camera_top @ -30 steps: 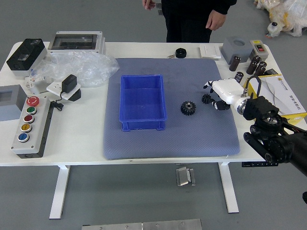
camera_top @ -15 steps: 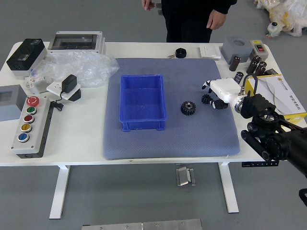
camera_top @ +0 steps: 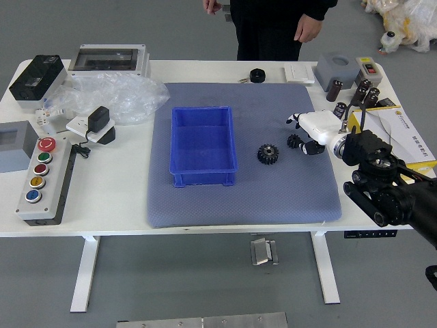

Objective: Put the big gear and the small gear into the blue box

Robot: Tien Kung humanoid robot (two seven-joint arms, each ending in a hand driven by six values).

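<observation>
White tabletop (camera_top: 123,198), with a blue-grey mat (camera_top: 246,205) laid across its middle. Both gears are on that mat: the big gear (camera_top: 268,154) sits at three o'clock from the blue box (camera_top: 203,147), well apart from it, and the small gear (camera_top: 294,141) lies at two o'clock from the big one, near it.

I have the right hand (camera_top: 321,128) low over the small gear, palm side down and white back up, its wrist to the right. From the small gear, the forearm (camera_top: 386,195) runs in from four o'clock. The fingers are parted around the gear and grasp nothing; whether a fingertip touches it, I can't tell.

At one o'clock from the blue box is a black tape roll (camera_top: 257,76); between eight and nine o'clock, the button panel (camera_top: 46,181). Print runs on the yellow-and-white box (camera_top: 397,133) at three o'clock, too small for me to read.

Beyond the far edge, at one o'clock, a person (camera_top: 270,27) stands with both hands lowered, away from the gears.

Against the frame from a second ago, my forearm has shifted slightly toward the far side; the gears and blue box lie unmoved.
</observation>
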